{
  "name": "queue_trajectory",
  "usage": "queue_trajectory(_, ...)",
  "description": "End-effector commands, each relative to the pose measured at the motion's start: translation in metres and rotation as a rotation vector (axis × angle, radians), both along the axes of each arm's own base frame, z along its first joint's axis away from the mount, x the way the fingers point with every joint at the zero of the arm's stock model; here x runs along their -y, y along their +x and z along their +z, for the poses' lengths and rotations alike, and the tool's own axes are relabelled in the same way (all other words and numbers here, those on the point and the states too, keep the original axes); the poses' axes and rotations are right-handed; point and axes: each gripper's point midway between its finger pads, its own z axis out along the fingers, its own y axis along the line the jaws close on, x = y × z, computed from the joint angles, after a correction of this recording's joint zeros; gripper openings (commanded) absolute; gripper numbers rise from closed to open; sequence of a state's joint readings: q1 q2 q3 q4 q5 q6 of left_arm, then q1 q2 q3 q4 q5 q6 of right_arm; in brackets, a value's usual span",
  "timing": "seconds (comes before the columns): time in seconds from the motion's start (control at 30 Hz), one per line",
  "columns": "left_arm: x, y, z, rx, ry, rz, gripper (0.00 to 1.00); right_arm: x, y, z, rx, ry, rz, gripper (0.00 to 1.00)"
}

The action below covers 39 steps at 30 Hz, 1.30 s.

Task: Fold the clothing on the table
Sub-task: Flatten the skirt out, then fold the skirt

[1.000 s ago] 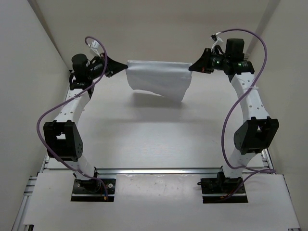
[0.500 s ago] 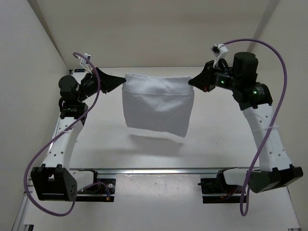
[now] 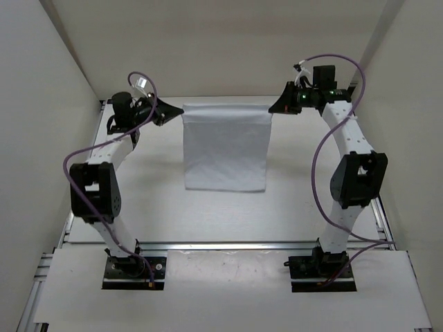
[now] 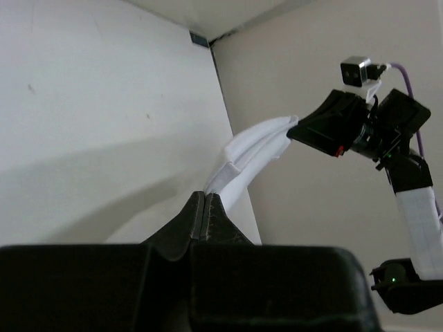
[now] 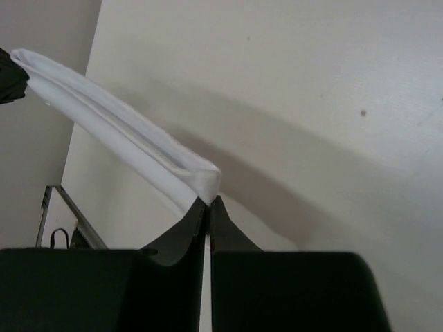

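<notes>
Left fingers point(image 3: 168, 111), right fingers point(image 3: 278, 106) clamped on clothing point(image 3: 225, 149) top corners; clothing now flatter, longer.

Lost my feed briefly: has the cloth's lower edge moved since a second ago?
Yes. The white cloth has its lower edge closer to the near aluminium rail than before, and it now spreads flat and rectangular instead of bunched.
</notes>
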<state>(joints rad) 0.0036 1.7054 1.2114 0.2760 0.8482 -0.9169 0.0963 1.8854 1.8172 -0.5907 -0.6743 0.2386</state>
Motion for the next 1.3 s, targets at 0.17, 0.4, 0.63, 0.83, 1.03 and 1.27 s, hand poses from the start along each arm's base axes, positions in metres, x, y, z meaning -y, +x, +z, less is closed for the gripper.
queue_trajectory(0.17,-0.037,0.047,0.127,0.292,-0.053,0.076,0.0,0.048,0.026,0.135,0.367,0.074,-0.073,0.0)
queue_trajectory(0.4,-0.032,-0.005,0.064,0.187,-0.05,0.057,0.0,0.039,-0.018,0.069,0.216,0.044,-0.033,0.0)
queue_trajectory(0.63,0.008,-0.12,-0.072,-0.088,0.013,0.023,0.0,0.008,-0.132,-0.043,-0.111,0.098,0.033,0.0)
queue_trajectory(0.83,0.035,-0.19,-0.109,-0.182,0.065,-0.047,0.0,-0.003,-0.21,-0.071,-0.212,0.099,0.038,0.0)
queue_trajectory(1.03,0.021,-0.193,-0.14,-0.25,0.12,0.012,0.0,-0.001,-0.214,-0.09,-0.255,0.087,0.02,0.0)
queue_trajectory(1.27,0.0,-0.147,-0.139,-0.262,0.163,0.116,0.0,0.005,-0.161,-0.089,-0.214,0.06,-0.012,0.0)
